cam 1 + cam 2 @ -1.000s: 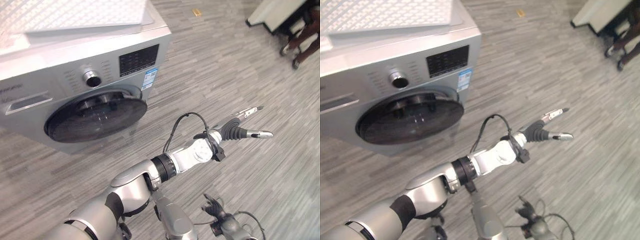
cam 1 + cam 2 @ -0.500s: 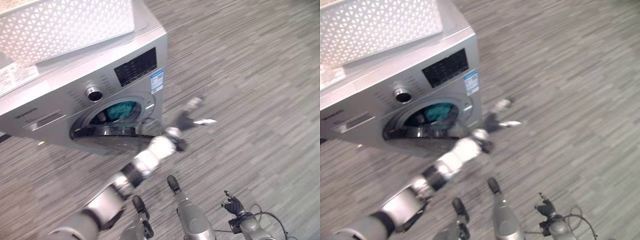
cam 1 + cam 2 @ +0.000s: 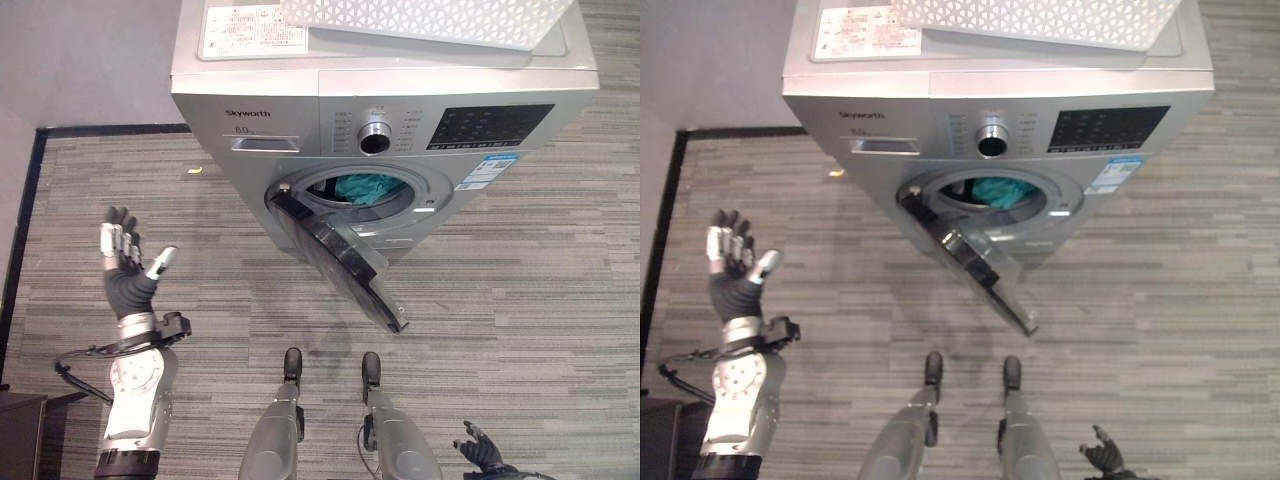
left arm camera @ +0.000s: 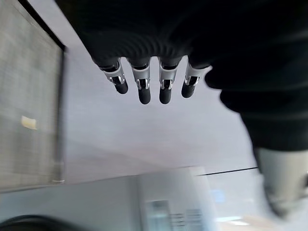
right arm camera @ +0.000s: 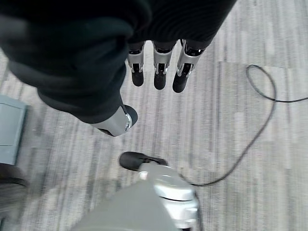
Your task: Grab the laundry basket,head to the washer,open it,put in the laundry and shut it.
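Left robot hand (image 3: 125, 270) is raised with fingers spread wide, empty, well left of the washer (image 3: 300, 120); right robot hand (image 5: 144, 57) hangs relaxed, empty. Washer door (image 3: 335, 262) hangs open, teal laundry (image 3: 365, 187) inside, white laundry basket (image 3: 430, 18) on top.

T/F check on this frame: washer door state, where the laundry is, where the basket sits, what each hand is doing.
1. The washer door is shut. False: it hangs open, swung out and down toward the floor.
2. Teal laundry lies inside the drum. True.
3. The white laundry basket stands on the floor beside the washer. False: it sits on top of the washer.
4. The left hand is raised off to the robot's left, fingers straight, holding nothing. True.
5. The right hand grips the door. False: it hangs low over the floor, holding nothing.
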Tool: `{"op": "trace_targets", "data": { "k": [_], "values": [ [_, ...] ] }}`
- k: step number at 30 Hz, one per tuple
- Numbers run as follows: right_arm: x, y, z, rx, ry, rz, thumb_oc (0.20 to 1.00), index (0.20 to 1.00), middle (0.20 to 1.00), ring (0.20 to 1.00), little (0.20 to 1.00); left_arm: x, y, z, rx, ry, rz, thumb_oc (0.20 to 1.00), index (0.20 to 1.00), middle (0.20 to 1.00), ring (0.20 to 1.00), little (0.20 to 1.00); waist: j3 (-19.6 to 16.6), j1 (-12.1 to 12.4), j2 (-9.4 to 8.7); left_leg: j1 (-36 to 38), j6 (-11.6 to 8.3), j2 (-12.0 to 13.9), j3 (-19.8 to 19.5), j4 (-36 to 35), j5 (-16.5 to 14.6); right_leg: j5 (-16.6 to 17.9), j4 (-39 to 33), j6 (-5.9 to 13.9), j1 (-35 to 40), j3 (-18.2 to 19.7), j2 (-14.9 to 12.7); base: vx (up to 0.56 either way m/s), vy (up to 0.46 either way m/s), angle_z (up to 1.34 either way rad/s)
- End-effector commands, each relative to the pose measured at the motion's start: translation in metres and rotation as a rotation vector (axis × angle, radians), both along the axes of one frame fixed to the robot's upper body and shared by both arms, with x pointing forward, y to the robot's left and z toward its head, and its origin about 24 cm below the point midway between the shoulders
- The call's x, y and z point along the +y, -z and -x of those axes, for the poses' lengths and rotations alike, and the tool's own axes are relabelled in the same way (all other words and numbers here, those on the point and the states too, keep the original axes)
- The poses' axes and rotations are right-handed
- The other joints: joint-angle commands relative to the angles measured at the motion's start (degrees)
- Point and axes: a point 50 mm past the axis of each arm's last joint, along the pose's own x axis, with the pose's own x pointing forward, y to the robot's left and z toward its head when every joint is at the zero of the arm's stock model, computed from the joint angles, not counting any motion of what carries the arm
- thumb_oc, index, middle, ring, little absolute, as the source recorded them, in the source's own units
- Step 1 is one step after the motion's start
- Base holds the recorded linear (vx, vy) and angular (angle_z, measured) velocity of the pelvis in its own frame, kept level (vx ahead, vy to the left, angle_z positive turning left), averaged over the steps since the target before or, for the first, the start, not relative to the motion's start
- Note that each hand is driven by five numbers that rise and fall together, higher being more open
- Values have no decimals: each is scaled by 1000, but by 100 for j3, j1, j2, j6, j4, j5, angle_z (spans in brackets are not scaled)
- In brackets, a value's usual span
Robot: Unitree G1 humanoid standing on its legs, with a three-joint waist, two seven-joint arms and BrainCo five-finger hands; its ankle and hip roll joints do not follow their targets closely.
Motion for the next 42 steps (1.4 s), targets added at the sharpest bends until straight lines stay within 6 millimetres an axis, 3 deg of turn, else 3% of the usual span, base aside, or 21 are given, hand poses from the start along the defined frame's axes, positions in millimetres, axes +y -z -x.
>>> {"op": "trace_targets", "data": {
  "k": [1, 7, 8, 14, 18, 19, 22, 23, 24, 25, 29, 32, 33, 34, 35, 40, 42],
  "values": [
    [-13, -13, -18, -85, 38, 13, 1000, 1000, 1000, 1000, 1000, -34, 43, -16, 233, 178, -54, 1000, 1000, 1000, 1000, 1000, -125, -327, 6, -219, 28, -1, 282, 44, 301, -156, 491, -53, -546, 267, 194, 5, 41, -1],
    [-14, -17, -25, -118, 46, 35, 1000, 1000, 1000, 1000, 1000, -68, 62, -20, 341, 326, -87, 1000, 1000, 1000, 1000, 1000, -42, -397, 10, -239, 48, -19, 271, -59, 338, -87, 437, -32, -629, 315, 187, 12, 29, -1],
    [-14, -18, -25, -120, 46, 40, 1000, 1000, 1000, 1000, 1000, -82, 68, -21, 376, 384, -121, 1000, 1000, 1000, 1000, 1000, -4, -425, 7, -251, 50, -25, 299, -86, 348, -66, 421, -22, -667, 343, 191, 8, 34, -4],
    [-11, -15, -23, -97, 28, 51, 1000, 1000, 1000, 1000, 1000, -115, 63, -41, 366, 472, -196, 1000, 1000, 1000, 1000, 1000, 44, -558, 27, -289, 38, -26, 343, -133, 378, -40, 404, -30, -767, 436, 209, -3, 10, -13],
    [-8, -17, -30, -116, 3, 67, 1000, 1000, 1000, 1000, 1000, -152, 30, -77, 276, 479, -215, 1000, 1000, 1000, 1000, 1000, 65, -824, 60, -320, -1, 11, 476, -243, 430, 0, 371, -34, -885, 588, 258, -11, -1, -15],
    [-8, -17, -30, -117, 3, 67, 1000, 1000, 1000, 1000, 1000, -153, 30, -77, 275, 479, -214, 1000, 1000, 1000, 1000, 1000, 69, -821, 62, -321, -1, 12, 477, -243, 430, 0, 373, -34, -887, 589, 259, -10, -4, -20],
    [-9, -23, -39, -148, -24, 86, 1000, 1000, 1000, 1000, 1000, -172, 3, -96, 205, 466, -218, 1000, 1000, 1000, 1000, 1000, 101, -1003, 96, -345, -18, 35, 567, -274, 437, 29, 387, -38, -1003, 733, 294, -6, 9, -21],
    [-10, -25, -42, -160, -28, 89, 1000, 1000, 1000, 1000, 1000, -176, -7, -100, 174, 462, -202, 1000, 1000, 1000, 1000, 1000, 112, -1035, 104, -357, -21, 40, 581, -269, 437, 44, 385, -37, -1034, 767, 302, 17, 16, -29],
    [-12, -32, -50, -207, -24, 96, 1000, 1000, 1000, 1000, 1000, -200, -40, -103, 53, 508, -232, 1000, 1000, 1000, 1000, 1000, 159, -1134, 129, -362, -26, 51, 634, -250, 399, 67, 374, 0, -1067, 863, 330, 27, 24, -31],
    [-14, -35, -52, -225, -29, 103, 1000, 1000, 1000, 1000, 1000, -208, -52, -104, 9, 520, -262, 1000, 1000, 1000, 1000, 1000, 181, -1186, 146, -358, -32, 60, 685, -238, 378, 83, 376, 17, -1094, 938, 351, 31, 15, -33],
    [-20, -39, -50, -236, -51, 129, 1000, 1000, 1000, 1000, 1000, -227, -74, -110, -37, 536, -241, 1000, 1000, 1000, 1000, 1000, 218, -1387, 176, -365, -68, 134, 876, -126, 331, 111, 373, 0, -1166, 1151, 403, 32, -1, -38],
    [-24, -41, -51, -238, -58, 141, 1000, 1000, 1000, 1000, 1000, -229, -87, -113, -65, 532, -220, 1000, 1000, 1000, 1000, 1000, 237, -1473, 185, -346, -78, 156, 948, -107, 307, 109, 372, 4, -1186, 1209, 427, 21, -3, -30],
    [-25, -42, -51, -240, -60, 145, 1000, 1000, 1000, 1000, 1000, -231, -96, -114, -88, 533, -210, 1000, 1000, 1000, 1000, 1000, 244, -1507, 187, -347, -84, 168, 990, -103, 296, 112, 368, 5, -1193, 1238, 444, 34, -19, -28],
    [-28, -46, -54, -252, -70, 151, 1000, 1000, 1000, 1000, 1000, -231, -120, -117, -156, 520, -222, 1000, 1000, 1000, 1000, 1000, 258, -1576, 191, -343, -95, 190, 1050, -96, 283, 137, 348, 10, -1217, 1299, 473, 27, -18, -31],
    [-28, -46, -54, -253, -70, 151, 1000, 1000, 1000, 1000, 1000, -231, -120, -117, -156, 520, -222, 1000, 1000, 1000, 1000, 1000, 260, -1575, 191, -342, -95, 191, 1050, -96, 283, 137, 348, 10, -1216, 1300, 473, 25, -20, -38],
    [-30, -46, -52, -244, -85, 158, 1000, 1000, 1000, 1000, 1000, -212, -174, -122, -312, 429, -204, 1000, 1000, 1000, 1000, 1000, 269, -1638, 190, -331, -129, 255, 1126, -41, 283, 159, 304, 5, -1216, 1332, 494, 14, -38, -19],
    [-32, -44, -47, -231, -78, 159, 1000, 1000, 1000, 1000, 1000, -207, -176, -120, -327, 432, -170, 1000, 1000, 1000, 1000, 1000, 261, -1625, 199, -319, -136, 258, 1125, -22, 283, 145, 295, 4, -1189, 1312, 488, 15, -36, -5]
  ]
}}
